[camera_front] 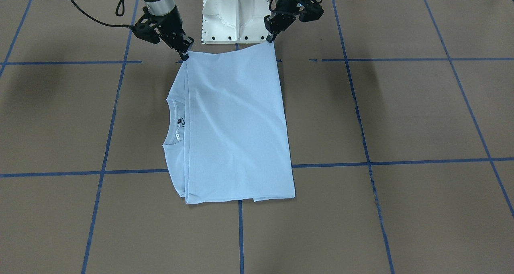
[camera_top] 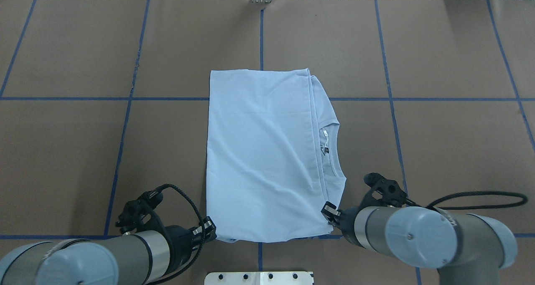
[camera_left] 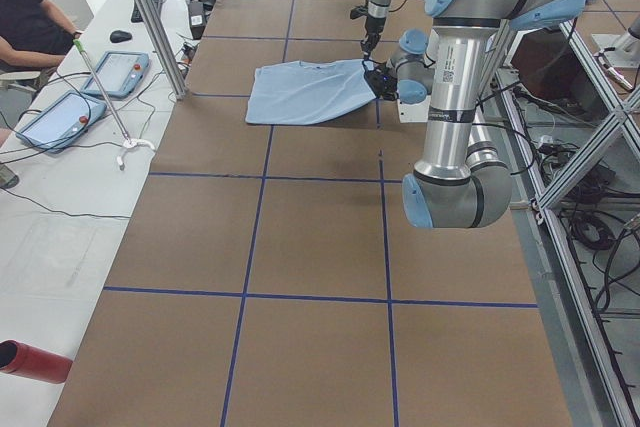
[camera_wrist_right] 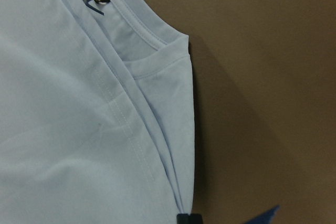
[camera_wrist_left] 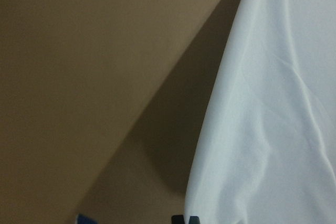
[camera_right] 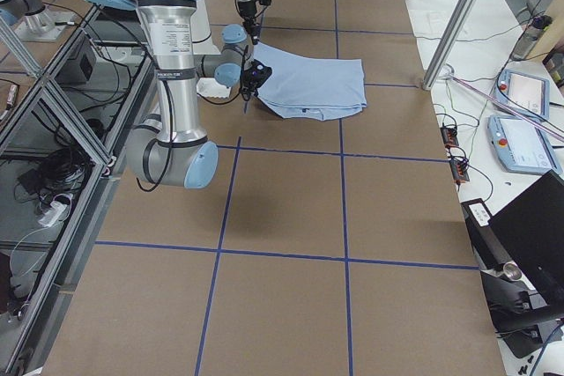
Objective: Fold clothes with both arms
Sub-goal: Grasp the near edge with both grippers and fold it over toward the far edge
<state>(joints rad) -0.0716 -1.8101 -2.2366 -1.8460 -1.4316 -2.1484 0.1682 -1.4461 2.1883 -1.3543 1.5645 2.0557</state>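
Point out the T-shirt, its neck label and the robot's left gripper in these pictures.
T-shirt [camera_top: 259,151], overhead exterior view, middle of the folded top layer.
neck label [camera_top: 325,139], overhead exterior view, its white strip inside the collar.
left gripper [camera_front: 272,38], exterior front-facing view, fingertips at the shirt's corner.

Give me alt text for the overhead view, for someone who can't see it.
A light blue T-shirt, folded into a rectangle, lies on the brown table, collar toward the right. The left gripper and right gripper each pinch a near corner.
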